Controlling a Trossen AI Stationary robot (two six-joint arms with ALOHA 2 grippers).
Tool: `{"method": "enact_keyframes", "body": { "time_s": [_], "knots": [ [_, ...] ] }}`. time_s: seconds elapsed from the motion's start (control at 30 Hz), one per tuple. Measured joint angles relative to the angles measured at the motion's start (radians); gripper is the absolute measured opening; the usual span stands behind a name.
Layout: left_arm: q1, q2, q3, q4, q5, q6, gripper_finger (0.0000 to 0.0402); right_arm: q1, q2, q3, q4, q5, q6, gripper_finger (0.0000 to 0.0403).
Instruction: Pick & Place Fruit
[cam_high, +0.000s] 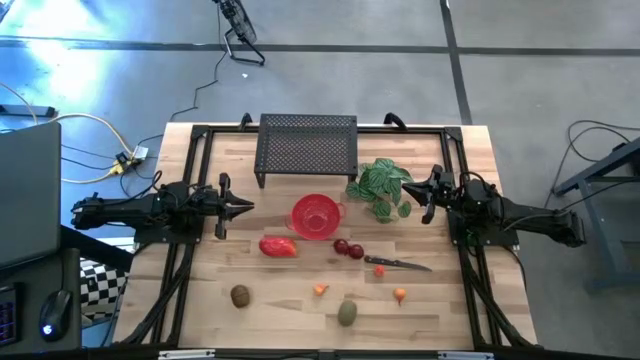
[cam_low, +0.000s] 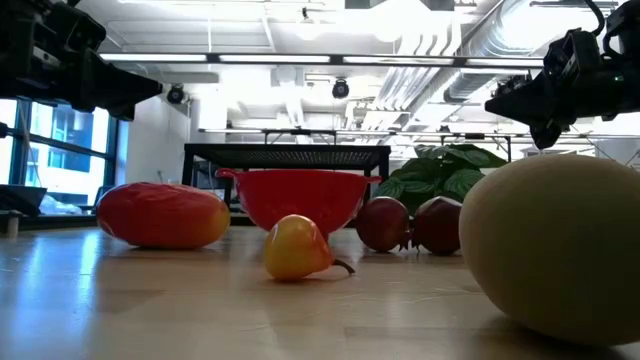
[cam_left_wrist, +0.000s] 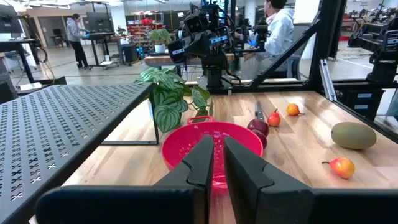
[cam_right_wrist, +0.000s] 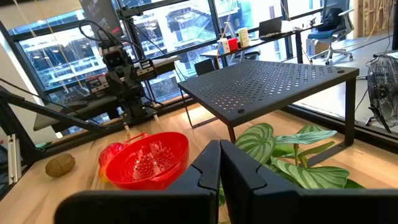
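Red oblong fruit (cam_high: 278, 246) lies on the bench just front-left of the red colander (cam_high: 316, 216), long axis across the bench. Left gripper (cam_high: 240, 207) is nearer and above-behind it, fingers nearly together, empty. Right gripper (cam_high: 412, 195) sits over the plant (cam_high: 383, 185), fingers together.

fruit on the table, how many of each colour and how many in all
red oblong fruit: 1
dark-red round fruits: 2
brown oval fruit: 1
olive-green oval fruit: 1
tiny orange fruits: 2
tiny red fruit: 1
total: 8, all on the wooden table, none in the red bowl
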Motion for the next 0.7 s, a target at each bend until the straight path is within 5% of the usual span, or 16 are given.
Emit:
{"method": "enact_keyframes", "body": {
  "time_s": [0.27,0.7],
  "knots": [
    [0.000,0.000,0.000,0.002,-0.001,-0.054,0.0035,0.000,0.000,0.000,0.000,0.007,-0.171,0.0003],
    [0.000,0.000,0.000,0.004,-0.001,-0.132,0.0035,0.000,0.000,0.000,0.019,0.056,-0.149,0.0003]
  ]
}}
